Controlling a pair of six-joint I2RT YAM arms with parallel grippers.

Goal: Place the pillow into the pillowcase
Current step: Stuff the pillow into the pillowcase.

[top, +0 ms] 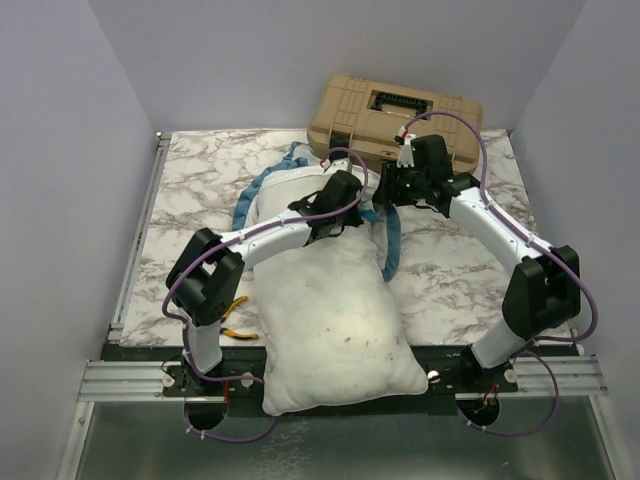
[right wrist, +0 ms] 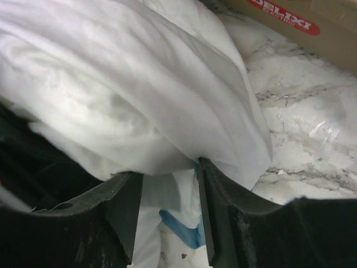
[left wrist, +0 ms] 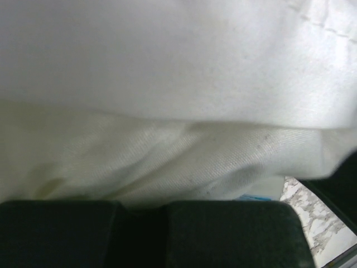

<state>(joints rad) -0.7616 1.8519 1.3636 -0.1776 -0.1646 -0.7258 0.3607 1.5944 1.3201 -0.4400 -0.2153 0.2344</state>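
The plump white speckled pillow (top: 330, 310) lies lengthwise from the table's near edge towards the back. Its far end meets the pillowcase (top: 285, 185), white side out with blue frilled edging (top: 243, 205). My left gripper (top: 342, 195) sits on that far end. In the left wrist view its fingers (left wrist: 139, 215) are shut, with a fold of the pillow's speckled cloth (left wrist: 167, 162) pinched at their tips and a smoother white layer (left wrist: 167, 56) beyond. My right gripper (top: 395, 190) is open beside it; loose white pillowcase fabric (right wrist: 212, 95) drapes over its fingertips (right wrist: 167, 173), blue frill (right wrist: 184, 226) showing below.
A tan plastic toolbox (top: 395, 110) stands at the back of the marble table (top: 200, 180), close behind the right gripper, and its edge shows in the right wrist view (right wrist: 312, 22). Yellow-handled pliers (top: 237, 322) lie by the left arm. A metal rail (top: 130, 375) runs along the near edge.
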